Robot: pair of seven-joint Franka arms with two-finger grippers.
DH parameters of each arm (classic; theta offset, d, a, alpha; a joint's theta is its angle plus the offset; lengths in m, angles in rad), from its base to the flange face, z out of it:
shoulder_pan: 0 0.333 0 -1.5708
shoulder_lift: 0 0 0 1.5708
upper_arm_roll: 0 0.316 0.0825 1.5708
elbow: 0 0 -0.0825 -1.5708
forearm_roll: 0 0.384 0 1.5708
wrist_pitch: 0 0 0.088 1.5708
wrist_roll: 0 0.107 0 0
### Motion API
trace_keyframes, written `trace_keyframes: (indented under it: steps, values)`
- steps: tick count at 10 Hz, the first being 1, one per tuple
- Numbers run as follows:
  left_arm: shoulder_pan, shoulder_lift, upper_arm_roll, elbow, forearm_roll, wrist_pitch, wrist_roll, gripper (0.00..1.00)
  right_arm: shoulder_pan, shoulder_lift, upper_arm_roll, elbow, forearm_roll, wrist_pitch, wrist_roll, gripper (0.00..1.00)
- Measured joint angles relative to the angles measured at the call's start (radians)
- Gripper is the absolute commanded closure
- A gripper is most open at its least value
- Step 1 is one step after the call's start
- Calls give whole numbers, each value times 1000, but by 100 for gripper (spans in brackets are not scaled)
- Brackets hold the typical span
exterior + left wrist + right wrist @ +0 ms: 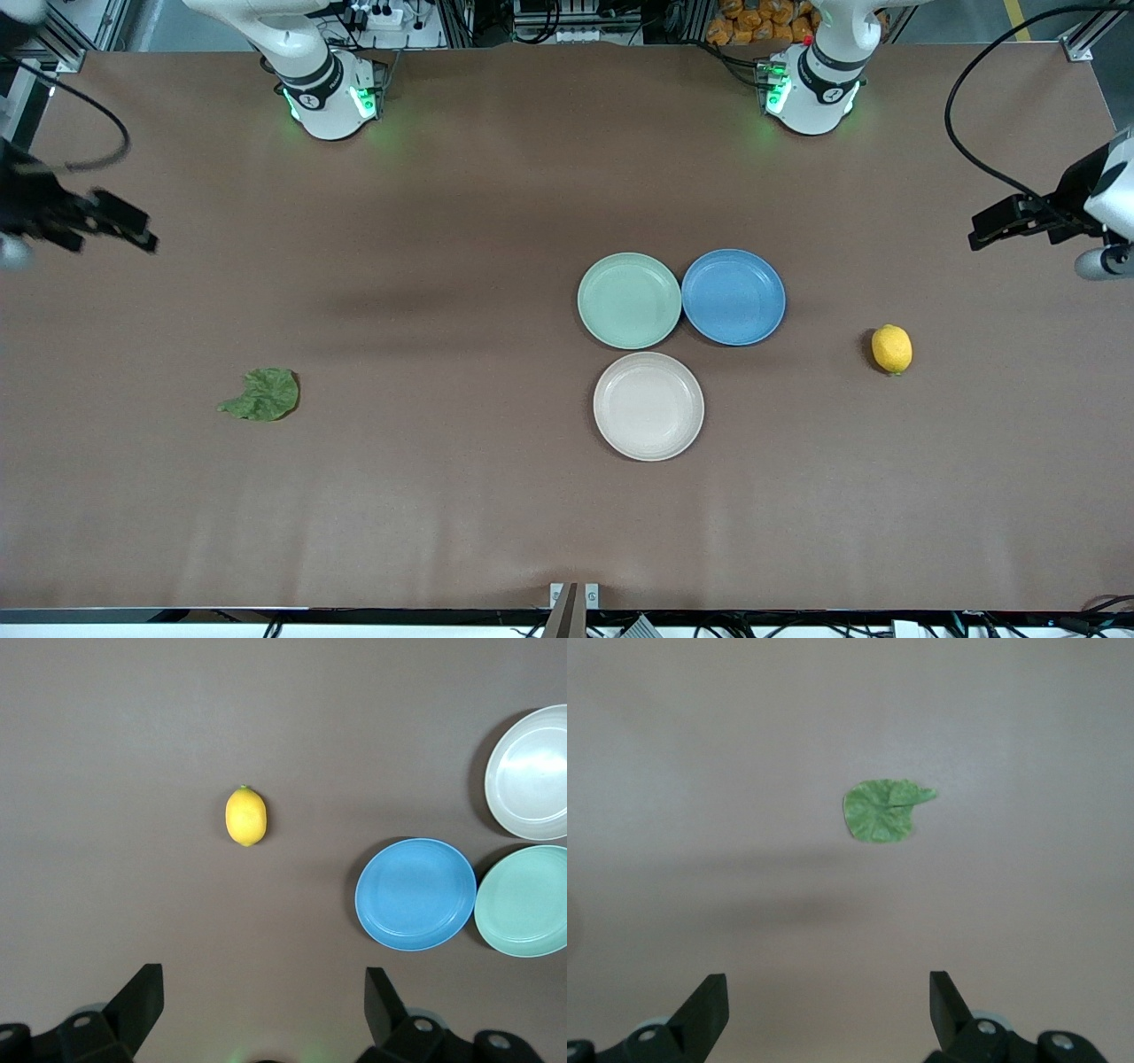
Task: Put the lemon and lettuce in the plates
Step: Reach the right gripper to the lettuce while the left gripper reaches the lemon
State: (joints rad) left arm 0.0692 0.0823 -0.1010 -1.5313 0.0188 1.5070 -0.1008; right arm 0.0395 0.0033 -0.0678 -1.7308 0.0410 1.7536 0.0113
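The yellow lemon (891,348) lies on the brown table toward the left arm's end, apart from the plates; it also shows in the left wrist view (246,816). The green lettuce (263,395) lies flat toward the right arm's end and shows in the right wrist view (884,810). The mint plate (629,300) and the cream plate (648,406) sit empty at mid-table, the cream one nearer the front camera. My left gripper (982,232) (263,979) is open and empty over bare table at its end. My right gripper (142,232) (828,983) is open and empty over bare table at its end.
A blue plate (733,296) sits empty, touching the mint plate on the side toward the lemon; it also shows in the left wrist view (415,894). The two arm bases (330,93) (811,89) stand at the table's edge farthest from the front camera.
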Motion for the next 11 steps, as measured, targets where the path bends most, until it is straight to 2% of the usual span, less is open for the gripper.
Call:
trace_keyframes:
  steps: [1,3,5,7,11]
  values:
    - [1,23,0,-5,0,4,3,0,0,15,-1,-95,-1,123,0,0]
    - [12,62,0,-51,0,73,5,0,-1,63,-5,-186,-6,253,0,0]
    - [40,82,1,-160,0,201,8,0,-8,142,-11,-202,-43,326,0,0]
    - [53,114,3,-257,31,300,23,0,-23,267,-12,-211,-50,459,0,0]
    - [53,259,1,-286,66,416,23,0,-73,540,-12,-197,-49,750,3,0]
